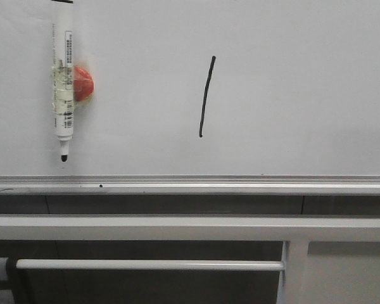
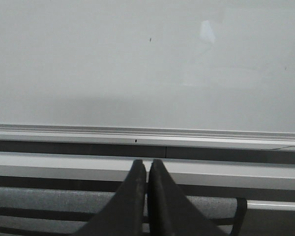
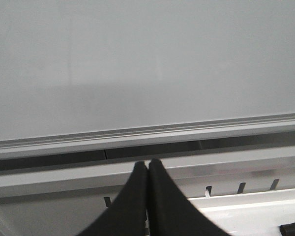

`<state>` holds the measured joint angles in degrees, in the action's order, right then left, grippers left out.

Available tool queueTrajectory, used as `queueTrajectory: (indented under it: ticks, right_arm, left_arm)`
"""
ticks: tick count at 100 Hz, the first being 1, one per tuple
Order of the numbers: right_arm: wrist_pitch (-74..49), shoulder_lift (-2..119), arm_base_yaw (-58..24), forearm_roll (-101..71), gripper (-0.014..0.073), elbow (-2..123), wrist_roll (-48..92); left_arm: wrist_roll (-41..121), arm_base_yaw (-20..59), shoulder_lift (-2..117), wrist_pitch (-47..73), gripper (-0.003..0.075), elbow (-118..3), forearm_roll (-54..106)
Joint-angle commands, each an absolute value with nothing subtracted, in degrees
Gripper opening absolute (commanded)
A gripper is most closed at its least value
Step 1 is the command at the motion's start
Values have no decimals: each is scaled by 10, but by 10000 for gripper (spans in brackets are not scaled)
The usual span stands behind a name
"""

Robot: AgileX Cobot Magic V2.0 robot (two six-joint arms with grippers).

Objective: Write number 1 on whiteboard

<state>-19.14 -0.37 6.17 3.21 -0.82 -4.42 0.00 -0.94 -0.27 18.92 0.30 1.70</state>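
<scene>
a thin black number 1 [image 1: 206, 96] stands on the whiteboard [image 1: 291, 76], just right of the front view's centre, leaning slightly so that its top points toward one o'clock and its foot toward seven. the stroke ends well above the board's silver bottom rail [image 1: 240, 184]. far off at nine o'clock from the stroke, a white marker [image 1: 63, 82] hangs upright against the board, black tip down at six o'clock, its barrel wrapped in clear tape and pressed beside a round red magnet [image 1: 83, 83] that touches it on the three o'clock side. a tiny black dot [image 1: 101, 185] sits on the rail at five o'clock from the marker's tip.

below the rail run grey metal frame bars [image 1: 177, 228], with a pale horizontal rod [image 1: 145, 265] lower still.

neither arm appears in the front view. from the left wrist camera, the left gripper [image 2: 147, 167] has its dark fingers [image 2: 132, 196] pressed together with nothing between them, aimed at the rail and blank board ahead. the right gripper [image 3: 147, 169] looks the same from its own wrist camera: fingers [image 3: 162, 201] closed tip to tip, empty, facing the board's lower edge. neither gripper touches the board.
</scene>
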Motion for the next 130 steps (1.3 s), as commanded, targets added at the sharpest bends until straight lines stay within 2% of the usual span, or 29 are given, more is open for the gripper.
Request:
queueTrajectory:
  ticks: [1,130]
  right_arm:
    - [-183,-13,65,24,-64,-23,-32]
    - [-185,-14,85,29,-64,-23,-32]
  left_arm:
    - [-4,-10,-16,148,-20,7,24]
    - [-4,-10,-16,148,-20,7,24]
